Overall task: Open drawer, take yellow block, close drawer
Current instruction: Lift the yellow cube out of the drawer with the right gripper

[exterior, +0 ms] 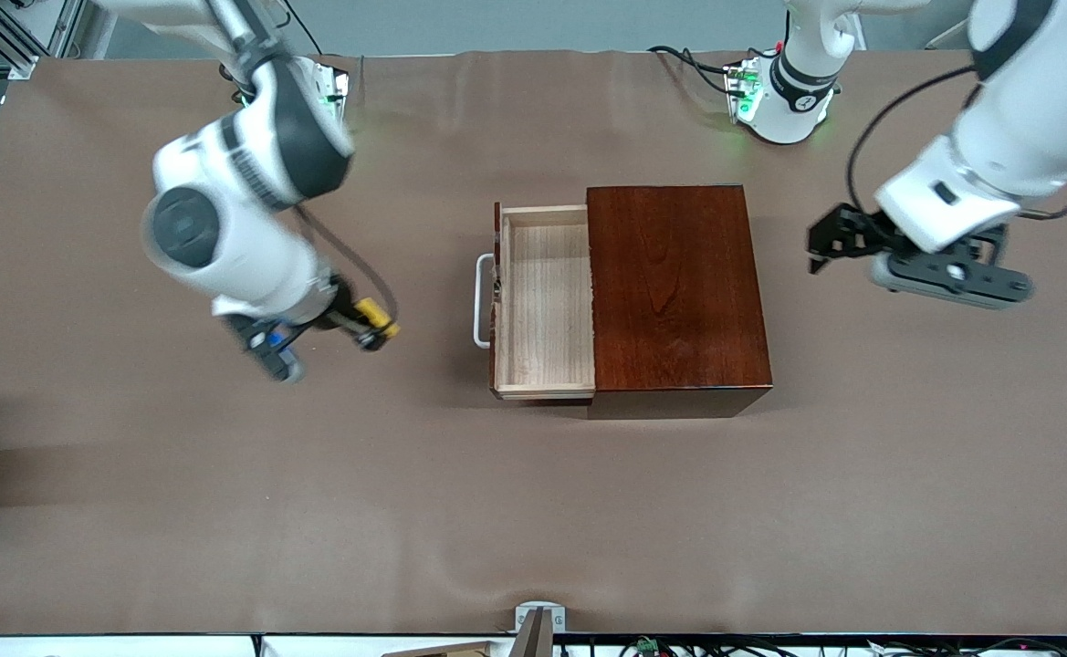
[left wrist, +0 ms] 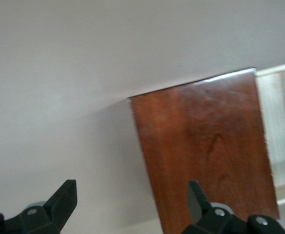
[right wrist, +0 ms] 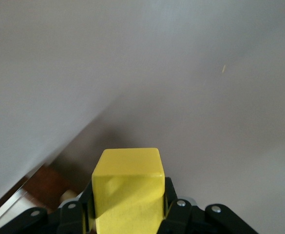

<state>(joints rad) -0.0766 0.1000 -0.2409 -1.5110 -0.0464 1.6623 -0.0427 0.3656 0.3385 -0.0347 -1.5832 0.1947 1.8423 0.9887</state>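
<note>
Yellow block (right wrist: 127,187), a small bright cube with crisp edges and smooth matte faces, was clamped between the fingers of the right gripper (exterior: 373,327), up in the air over bare tabletop toward the right arm's end of the table from the drawer (exterior: 542,301). No writing or labels could be read on anything.

That drawer stood pulled out of its box (exterior: 670,297), showing a pale, straight-grained wooden tray with nothing visible inside, a dark glossy front and a white U-shaped bar handle (exterior: 481,301). Its box was a rectangular block of polished reddish-brown wood. A matte brown cover lay over the table (exterior: 533,511).

Left gripper (left wrist: 132,204) hung over the table toward the left arm's end from the box, fingers spread wide and holding nothing.
</note>
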